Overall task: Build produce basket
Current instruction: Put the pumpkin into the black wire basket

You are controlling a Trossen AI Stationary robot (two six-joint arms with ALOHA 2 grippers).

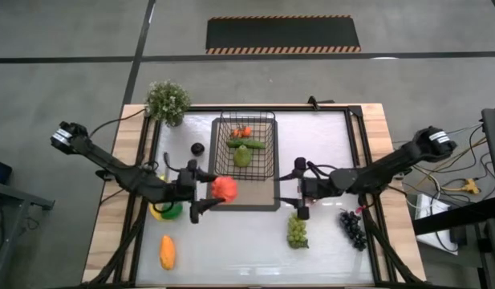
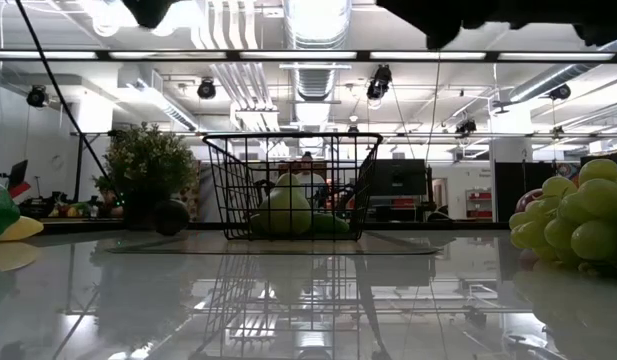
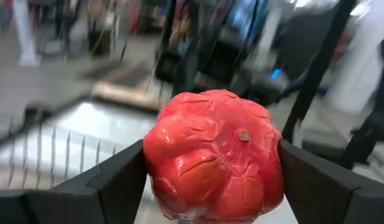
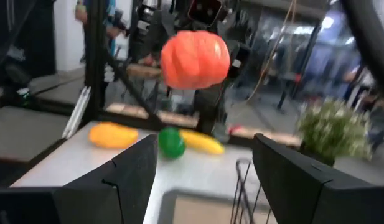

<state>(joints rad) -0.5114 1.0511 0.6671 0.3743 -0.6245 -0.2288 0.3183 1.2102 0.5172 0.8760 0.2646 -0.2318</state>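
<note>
The black wire basket (image 1: pixel 245 152) stands on a dark-bordered mat (image 1: pixel 255 206) mid-table and holds a green pear (image 1: pixel 242 156), a cucumber (image 1: pixel 247 144) and small orange-red pieces (image 1: pixel 242 132). My left gripper (image 1: pixel 218 191), at the basket's near left corner, is shut on a red tomato (image 1: pixel 225 188). My right gripper (image 1: pixel 299 189) is open and empty, to the right of the mat. On the table lie green grapes (image 1: pixel 297 231), dark grapes (image 1: pixel 353 228), an orange fruit (image 1: pixel 167 252), and a lime with a banana (image 1: pixel 165 211). My left gripper pinches the red tomato (image 3: pixel 213 155) between its two fingers (image 3: pixel 117 183), one on each side of its lumpy body. The fingers come roughly level from the table's left. The tomato is lifted clear of the table, as the right wrist view (image 4: pixel 195 59) shows.
A potted plant (image 1: pixel 168 102) stands at the far left corner. A small dark round thing (image 1: pixel 197 148) lies left of the basket. A dark frame (image 1: pixel 355 120) runs along the table's sides. In the low view the basket (image 2: pixel 293 185) stands mid-picture, with the green grapes (image 2: pixel 578 225) near right.
</note>
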